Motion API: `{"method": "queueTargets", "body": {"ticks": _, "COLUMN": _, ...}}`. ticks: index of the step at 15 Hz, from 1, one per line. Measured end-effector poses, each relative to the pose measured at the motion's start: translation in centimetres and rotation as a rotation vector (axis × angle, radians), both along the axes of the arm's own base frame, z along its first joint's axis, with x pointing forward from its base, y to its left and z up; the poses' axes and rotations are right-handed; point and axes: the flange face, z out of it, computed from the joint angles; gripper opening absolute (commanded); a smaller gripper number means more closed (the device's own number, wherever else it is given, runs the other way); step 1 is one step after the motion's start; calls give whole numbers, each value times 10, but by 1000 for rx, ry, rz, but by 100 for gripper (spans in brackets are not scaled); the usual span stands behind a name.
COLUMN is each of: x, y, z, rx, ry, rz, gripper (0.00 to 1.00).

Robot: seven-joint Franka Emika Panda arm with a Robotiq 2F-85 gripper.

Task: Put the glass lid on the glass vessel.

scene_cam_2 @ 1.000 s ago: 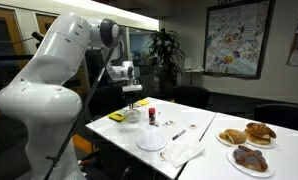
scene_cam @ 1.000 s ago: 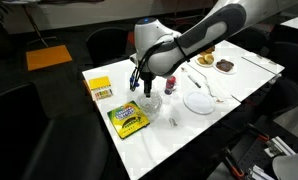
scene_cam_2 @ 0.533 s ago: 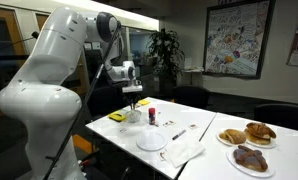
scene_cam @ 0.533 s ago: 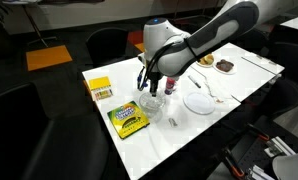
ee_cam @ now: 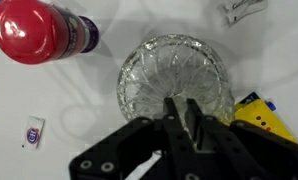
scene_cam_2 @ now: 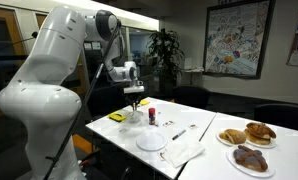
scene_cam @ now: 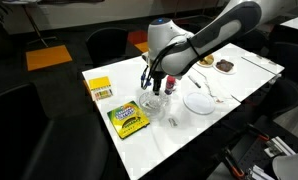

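Note:
In the wrist view a round cut-glass piece [ee_cam: 174, 72] fills the middle. My gripper [ee_cam: 184, 112] has its fingers pressed close together on the knob near its middle, so I take it for the glass lid. The glass vessel [scene_cam: 152, 102] stands on the white table, also seen in an exterior view [scene_cam_2: 135, 115]. In both exterior views my gripper [scene_cam: 153, 88] [scene_cam_2: 135, 100] hangs straight above the vessel. From the wrist the lid and vessel overlap, and I cannot tell whether they touch.
A dark-red bottle [ee_cam: 34, 30] [scene_cam: 170, 88] stands close beside the vessel. The yellow-green crayon box [scene_cam: 128, 120] [ee_cam: 264, 115] lies on the other side. A white plate [scene_cam: 200, 102], a yellow box [scene_cam: 99, 88] and pastry plates [scene_cam_2: 247, 135] are further off.
My gripper has moved a little sideways while staying over the vessel, fingers still shut. Nothing on the table has moved.

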Motion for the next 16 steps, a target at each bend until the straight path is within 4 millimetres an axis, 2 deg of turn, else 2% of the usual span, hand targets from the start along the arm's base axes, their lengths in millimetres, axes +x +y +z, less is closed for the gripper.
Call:
{"method": "queueTargets", "body": {"ticks": 10, "x": 9, "y": 3, "z": -1, "rx": 9, "ry": -1, "rz": 38, "gripper": 4}}
{"method": "queueTargets", "body": {"ticks": 16, "x": 16, "y": 16, "z": -1, "rx": 19, "ry": 3, "rz": 80, "gripper": 4}}
